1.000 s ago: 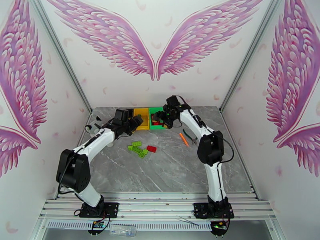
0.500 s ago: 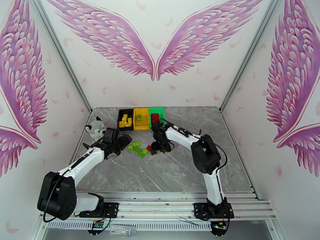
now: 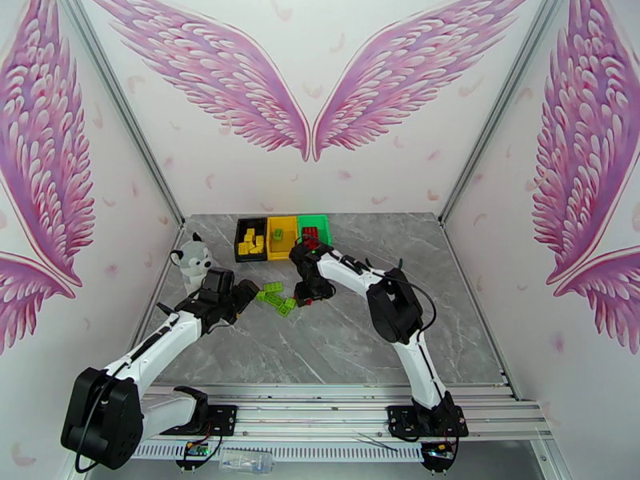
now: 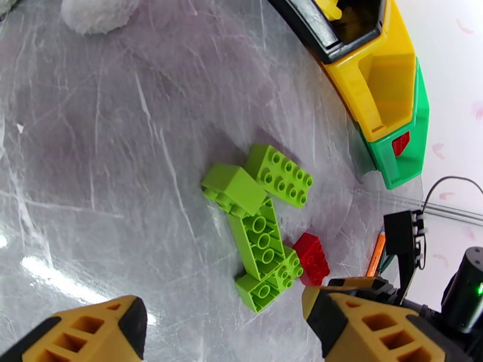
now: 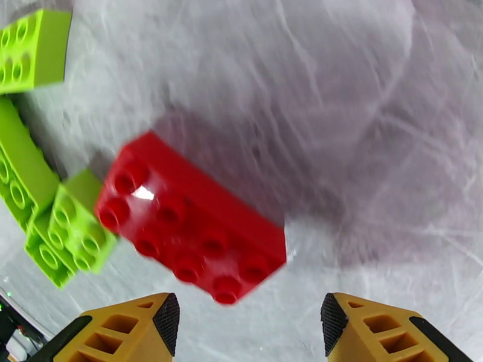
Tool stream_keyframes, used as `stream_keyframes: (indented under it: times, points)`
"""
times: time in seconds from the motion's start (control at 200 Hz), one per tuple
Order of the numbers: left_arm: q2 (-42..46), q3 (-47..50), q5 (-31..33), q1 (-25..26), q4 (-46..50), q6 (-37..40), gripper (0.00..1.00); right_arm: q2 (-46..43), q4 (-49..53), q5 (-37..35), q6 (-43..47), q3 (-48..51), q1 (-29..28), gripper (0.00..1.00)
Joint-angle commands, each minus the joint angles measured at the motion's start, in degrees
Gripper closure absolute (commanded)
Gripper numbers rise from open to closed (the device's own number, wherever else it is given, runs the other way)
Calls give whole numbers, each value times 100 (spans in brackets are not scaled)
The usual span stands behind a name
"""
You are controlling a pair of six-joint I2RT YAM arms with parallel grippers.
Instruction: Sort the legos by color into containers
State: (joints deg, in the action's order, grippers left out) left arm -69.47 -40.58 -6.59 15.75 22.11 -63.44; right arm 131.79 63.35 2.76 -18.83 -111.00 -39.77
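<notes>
Grey marbled bench (image 3: 360, 338) carries the containers (image 3: 282, 238) at its far edge; on the near side of the containers lies a loose pile, one red lego (image 5: 190, 236) close against several green legos (image 4: 259, 236). The right gripper (image 5: 247, 315) hovers low over the red lego, jaws apart and empty, with the brick just ahead of its tips; the left gripper (image 4: 223, 321) waits on the same near side, also wide and holding nothing. To pick well, I think the right gripper should advance until the brick's long sides sit between the jaws, without pushing the green ones; a second ago both grippers were over the containers, and now both have come down to the pile.
</notes>
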Motion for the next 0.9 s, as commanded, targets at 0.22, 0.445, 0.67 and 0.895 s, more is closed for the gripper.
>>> stream_keyframes:
  times: [0.22, 0.445, 0.67, 0.895]
  points:
    - [-113, -314, 19, -37, 240, 150, 20, 906, 674, -127, 226, -1461, 4, 32]
    - [-272, -464, -24, -37, 294, 215, 21, 1307, 834, -40, 239, -2143, 4, 35]
    - [-389, -587, -43, -37, 294, 235, 21, 1384, 850, -107, 191, -2186, 4, 50]
    - [-576, -785, -101, -20, 224, 263, 21, 1064, 667, -186, 139, -1919, 13, 59]
